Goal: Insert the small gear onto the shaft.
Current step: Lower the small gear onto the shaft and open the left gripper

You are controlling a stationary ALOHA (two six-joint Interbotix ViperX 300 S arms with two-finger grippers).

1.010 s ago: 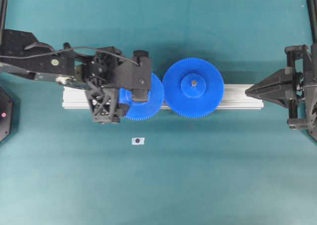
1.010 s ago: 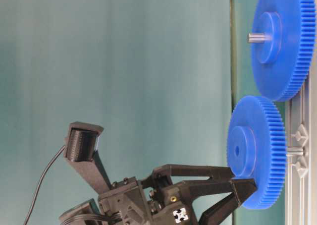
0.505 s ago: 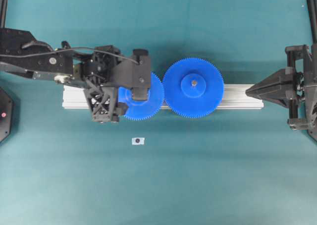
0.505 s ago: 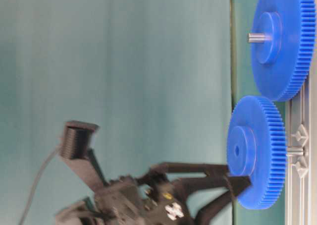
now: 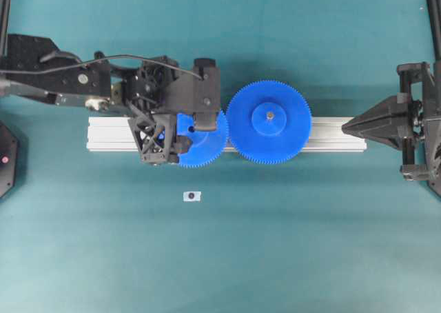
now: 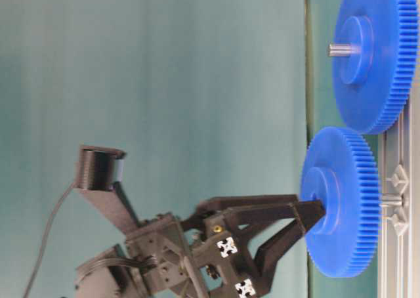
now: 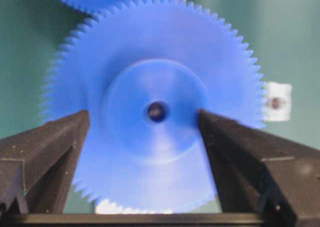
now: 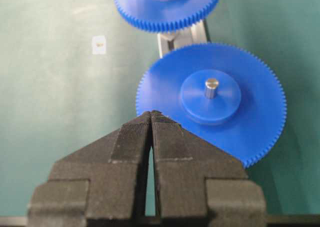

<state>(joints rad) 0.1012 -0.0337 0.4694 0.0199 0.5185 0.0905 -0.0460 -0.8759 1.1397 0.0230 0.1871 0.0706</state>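
The small gear [image 5: 209,146] lies flat on the aluminium rail [image 5: 110,135], its teeth against the larger blue gear [image 5: 269,122]. My left gripper [image 5: 194,134] hangs over it, open, with one finger on each side of the raised hub [image 7: 155,87]. The right finger [image 7: 225,147] is at the hub's edge and the left finger [image 7: 60,142] stands a little off it. The hub's centre hole [image 7: 158,111] looks dark. In the table-level view a short grey stub of the shaft [image 6: 391,198] shows between the small gear [image 6: 341,199] and the rail. My right gripper [image 8: 151,114] is shut and empty, right of the larger gear [image 8: 215,102].
The larger gear sits on its own metal pin [image 8: 211,87]. A small white tag with a dark dot [image 5: 192,196] lies on the green mat in front of the rail. The right arm [image 5: 413,127] rests at the rail's right end.
My left gripper has shifted to the right over the small gear, its fingertips going from the gear's rim to its hub. The right arm has not moved.
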